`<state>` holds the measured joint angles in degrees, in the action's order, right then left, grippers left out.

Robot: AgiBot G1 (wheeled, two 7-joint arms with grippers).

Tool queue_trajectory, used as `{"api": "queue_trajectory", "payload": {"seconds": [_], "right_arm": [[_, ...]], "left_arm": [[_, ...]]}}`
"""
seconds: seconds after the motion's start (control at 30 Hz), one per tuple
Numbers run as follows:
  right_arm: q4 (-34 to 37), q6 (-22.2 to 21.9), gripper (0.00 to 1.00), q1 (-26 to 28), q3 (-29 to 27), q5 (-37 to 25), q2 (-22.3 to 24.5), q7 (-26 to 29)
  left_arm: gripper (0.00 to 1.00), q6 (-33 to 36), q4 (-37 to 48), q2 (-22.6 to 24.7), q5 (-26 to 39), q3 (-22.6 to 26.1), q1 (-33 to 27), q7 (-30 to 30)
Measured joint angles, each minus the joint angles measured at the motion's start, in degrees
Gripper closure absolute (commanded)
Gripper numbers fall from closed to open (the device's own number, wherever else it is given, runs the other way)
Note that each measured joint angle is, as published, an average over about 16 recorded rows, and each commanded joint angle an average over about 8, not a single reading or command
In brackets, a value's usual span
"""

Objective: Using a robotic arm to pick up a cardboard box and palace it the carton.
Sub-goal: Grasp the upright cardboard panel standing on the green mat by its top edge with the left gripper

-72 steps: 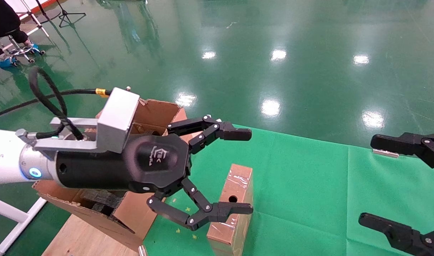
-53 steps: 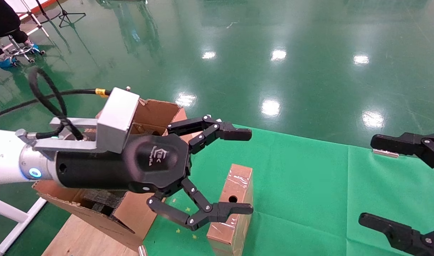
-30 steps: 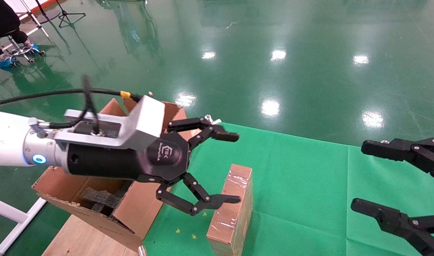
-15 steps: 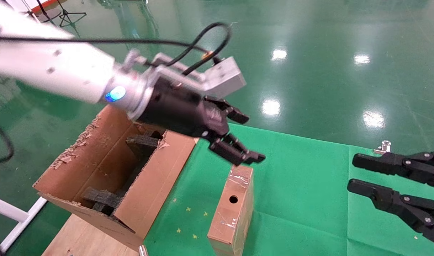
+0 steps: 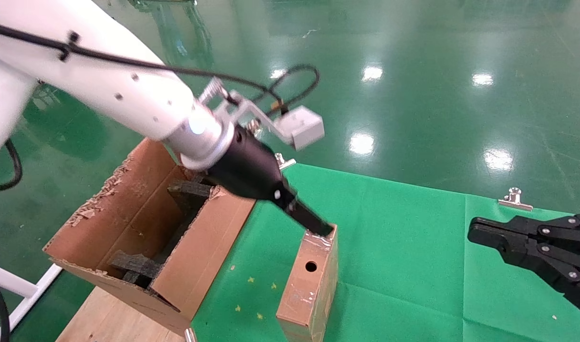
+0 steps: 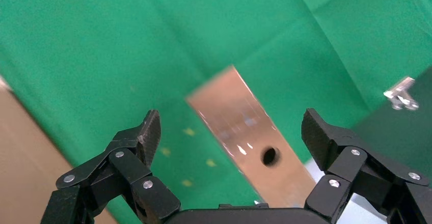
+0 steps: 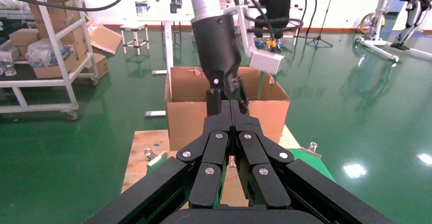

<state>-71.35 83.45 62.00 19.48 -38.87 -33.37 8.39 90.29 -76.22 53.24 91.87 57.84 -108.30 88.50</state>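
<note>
Glossy green floor (image 5: 413, 57) fills the background, and nearer the robot a green cloth (image 5: 404, 266) covers the tabletop, pinned at its far edge by a metal clip (image 5: 514, 199). On that cloth stands the cardboard box (image 5: 310, 280), a slim brown box wrapped in shiny clear tape, upright on a narrow end, with a round hole in the narrow face turned toward the head camera. Just to its left, partly over a bare wooden board (image 5: 114, 318), sits the carton (image 5: 199, 251), a big corrugated box with ragged flaps raised and dark foam blocks (image 5: 133, 266) inside; the two boxes are near each other but apart. The robotic arm (image 5: 104, 85), the left one, slants down from the upper left over the carton, and the left gripper (image 5: 318, 228) has its tip at the upper far edge of the cardboard box. In the left wrist view the left gripper (image 6: 229, 132) is spread wide, its fingers on either side of the cardboard box (image 6: 249, 142) with clear gaps, holding nothing. The right gripper (image 5: 480, 232) hangs above the cloth at the right edge, well away from both boxes; in the right wrist view its fingers (image 7: 224, 132) are pressed together, empty.
</note>
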Motion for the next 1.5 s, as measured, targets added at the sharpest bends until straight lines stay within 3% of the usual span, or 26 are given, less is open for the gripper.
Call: {"api": "queue_trajectory", "payload": {"seconds": [0.33, 0.77, 0.8, 1.0, 1.07, 1.27, 1.5], "right_arm": [[0.0, 0.0, 1.0, 0.0, 0.0, 0.0, 0.0, 0.0], [0.0, 0.0, 1.0, 0.0, 0.0, 0.01, 0.0, 0.0], [0.0, -0.01, 0.94, 0.0, 0.0, 0.01, 0.0, 0.0], [0.01, -0.01, 0.19, -0.01, 0.0, 0.01, 0.0, 0.0], [0.01, -0.01, 0.0, -0.01, 0.0, 0.01, 0.01, 0.0], [0.01, -0.02, 0.0, -0.01, 0.0, 0.02, 0.01, 0.0], [0.01, -0.02, 0.0, -0.01, 0.01, 0.02, 0.01, 0.0]], "left_arm": [[0.0, -1.68, -0.06, 2.01, -1.65, 7.78, -0.38, 6.2], [0.0, -3.31, 1.04, 7.08, 1.91, 12.54, 1.22, 6.77], [0.0, -3.36, 1.11, 7.32, 2.17, 12.78, 1.32, 6.67], [0.02, -3.46, 1.36, 8.05, 3.08, 13.69, 1.72, 5.98], [0.24, -3.47, 1.34, 8.11, 3.25, 13.83, 1.75, 5.8], [0.97, -3.47, 1.31, 8.13, 3.42, 13.94, 1.77, 5.7], [1.0, -3.45, 1.31, 8.04, 3.17, 13.71, 1.76, 5.86]]}}
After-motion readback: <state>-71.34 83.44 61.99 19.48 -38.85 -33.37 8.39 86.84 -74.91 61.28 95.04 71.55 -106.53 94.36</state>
